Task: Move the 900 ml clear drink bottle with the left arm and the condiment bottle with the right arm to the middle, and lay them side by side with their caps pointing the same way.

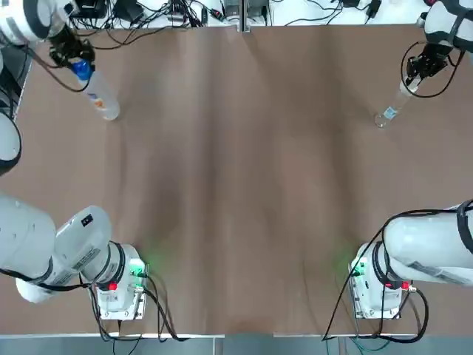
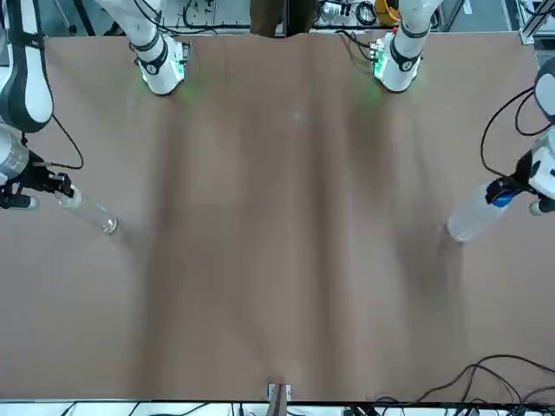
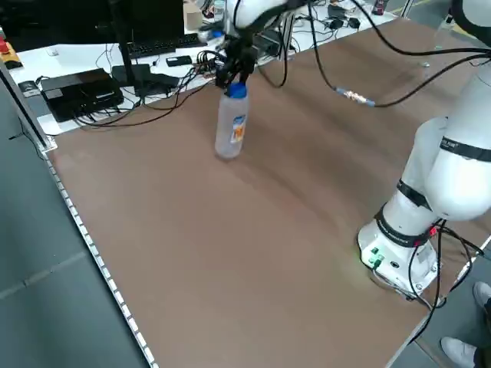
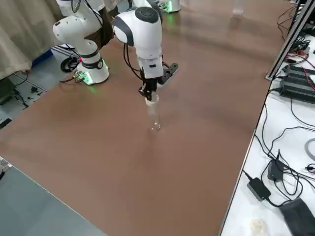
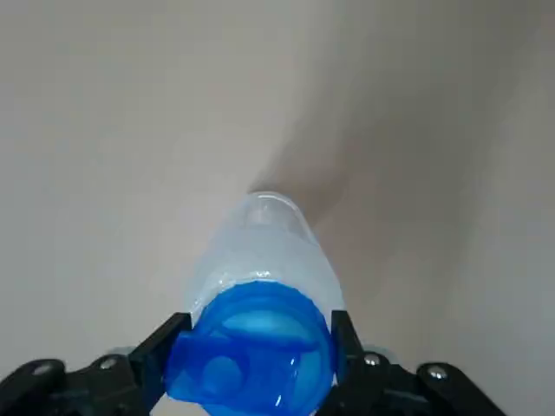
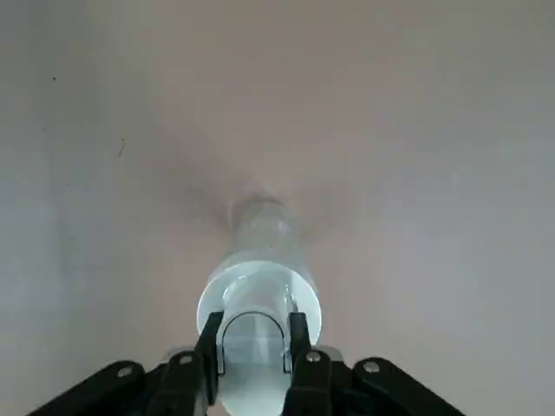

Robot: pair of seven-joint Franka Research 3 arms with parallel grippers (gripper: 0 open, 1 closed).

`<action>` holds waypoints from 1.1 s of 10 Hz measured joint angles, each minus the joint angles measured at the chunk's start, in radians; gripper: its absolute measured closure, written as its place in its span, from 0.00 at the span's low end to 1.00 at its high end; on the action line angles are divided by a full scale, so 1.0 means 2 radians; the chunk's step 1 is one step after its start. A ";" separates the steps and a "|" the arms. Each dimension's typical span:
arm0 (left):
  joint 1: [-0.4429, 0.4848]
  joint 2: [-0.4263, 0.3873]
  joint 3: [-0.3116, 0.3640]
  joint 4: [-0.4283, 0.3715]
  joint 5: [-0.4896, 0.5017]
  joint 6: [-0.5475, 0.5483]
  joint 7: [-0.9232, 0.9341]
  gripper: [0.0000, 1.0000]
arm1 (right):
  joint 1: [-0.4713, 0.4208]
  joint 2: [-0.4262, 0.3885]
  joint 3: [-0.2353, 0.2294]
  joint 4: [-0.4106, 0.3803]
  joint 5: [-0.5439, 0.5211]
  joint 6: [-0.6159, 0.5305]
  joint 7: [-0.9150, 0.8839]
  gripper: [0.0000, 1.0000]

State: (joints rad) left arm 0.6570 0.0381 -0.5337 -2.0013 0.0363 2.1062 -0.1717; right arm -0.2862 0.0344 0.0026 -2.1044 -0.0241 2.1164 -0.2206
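Note:
The clear drink bottle (image 1: 102, 100) with a blue cap (image 5: 251, 355) and an orange label stands upright at the table's far left. My left gripper (image 1: 72, 58) is shut on the cap from above, a finger (image 5: 160, 347) pressing each side. The slim clear condiment bottle (image 1: 392, 109) stands upright at the far right, with my right gripper (image 1: 421, 70) shut on its top; its fingers (image 6: 211, 347) clamp the neck. I cannot tell whether either base touches the table. The front view shows the drink bottle (image 2: 473, 217) and the condiment bottle (image 2: 91, 211) at opposite sides.
The brown table (image 1: 244, 185) spreads wide between the two bottles. Cables and electronics (image 1: 148, 11) lie beyond the far edge. The arm bases (image 1: 122, 285) stand at the near edge. A metal post (image 4: 290, 34) rises at the middle of the table's far edge.

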 joint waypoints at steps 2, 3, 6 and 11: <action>-0.004 0.001 -0.081 0.016 -0.002 -0.004 -0.162 0.29 | 0.017 0.000 0.003 0.008 0.000 -0.027 0.043 0.67; -0.005 0.001 -0.118 0.018 -0.002 -0.005 -0.241 0.29 | 0.033 0.000 0.004 0.020 0.000 -0.050 0.074 0.67; -0.006 0.005 -0.191 0.025 -0.004 -0.006 -0.413 0.29 | 0.081 -0.005 0.008 0.056 0.001 -0.091 0.173 0.67; -0.067 0.075 -0.211 0.074 -0.009 -0.012 -0.722 0.29 | 0.181 -0.017 0.012 0.067 0.001 -0.095 0.386 0.67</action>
State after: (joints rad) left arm 0.5236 0.1886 -0.9566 -1.8541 0.0181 2.0819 -1.6147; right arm 0.0749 0.0001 0.0265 -1.9705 -0.0211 1.9273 0.5514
